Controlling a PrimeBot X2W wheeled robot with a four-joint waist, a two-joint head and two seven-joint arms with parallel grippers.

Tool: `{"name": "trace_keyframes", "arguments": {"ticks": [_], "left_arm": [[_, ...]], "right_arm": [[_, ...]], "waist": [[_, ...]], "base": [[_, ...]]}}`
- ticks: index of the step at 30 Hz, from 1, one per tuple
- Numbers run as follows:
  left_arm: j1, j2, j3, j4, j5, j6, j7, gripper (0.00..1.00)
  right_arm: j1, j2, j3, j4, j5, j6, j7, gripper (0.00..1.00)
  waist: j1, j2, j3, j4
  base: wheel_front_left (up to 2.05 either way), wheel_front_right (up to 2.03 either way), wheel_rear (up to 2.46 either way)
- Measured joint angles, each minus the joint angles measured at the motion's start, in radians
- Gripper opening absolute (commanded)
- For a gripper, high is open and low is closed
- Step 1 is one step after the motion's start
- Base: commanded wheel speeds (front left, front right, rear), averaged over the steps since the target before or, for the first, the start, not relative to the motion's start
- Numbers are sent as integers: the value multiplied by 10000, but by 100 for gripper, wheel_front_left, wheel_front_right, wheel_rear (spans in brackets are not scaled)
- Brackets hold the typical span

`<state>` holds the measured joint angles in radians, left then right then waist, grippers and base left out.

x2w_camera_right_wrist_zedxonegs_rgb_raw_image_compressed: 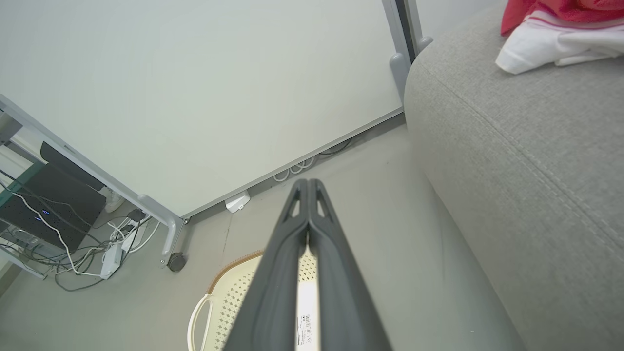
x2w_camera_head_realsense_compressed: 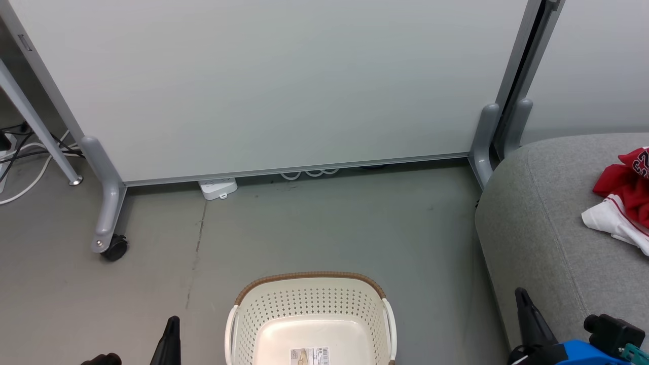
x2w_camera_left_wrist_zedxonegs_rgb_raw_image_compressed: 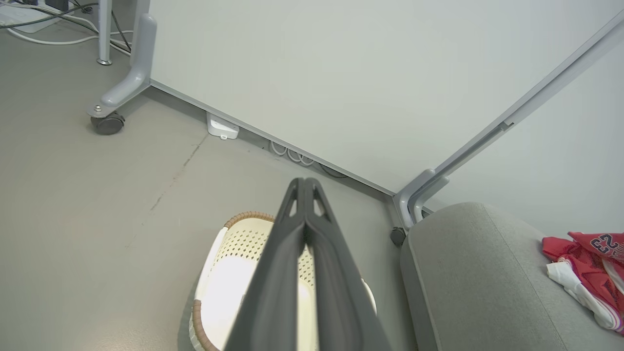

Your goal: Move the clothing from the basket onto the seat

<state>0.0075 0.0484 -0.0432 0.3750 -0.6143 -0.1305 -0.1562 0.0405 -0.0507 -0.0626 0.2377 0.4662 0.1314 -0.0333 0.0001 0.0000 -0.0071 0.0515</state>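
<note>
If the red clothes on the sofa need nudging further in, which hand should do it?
Right, probably. The right hand sits beside the seat where the clothing lies; the left hand is across the basket.

Basket: the near part is cut off by the bottom edge of the head view.
Clothing: cut off by the right edge; its lettering cannot be read.
Sticker: the print is too small to be read.
Seat: cut off at right.

Left jaws and right jaws closed tight, empty.
</note>
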Motion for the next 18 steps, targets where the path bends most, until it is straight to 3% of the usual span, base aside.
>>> {"name": "trace_keyframes", "arguments": {"ticks": [18], "left_arm": [[-256,-2,382,-316,-2485,0,677,0]], "right_arm": [[-370,2,-123,10,2840,-2,374,0]], "waist": [[0,0,17,-89]], "base": [[0,0,0]]}}
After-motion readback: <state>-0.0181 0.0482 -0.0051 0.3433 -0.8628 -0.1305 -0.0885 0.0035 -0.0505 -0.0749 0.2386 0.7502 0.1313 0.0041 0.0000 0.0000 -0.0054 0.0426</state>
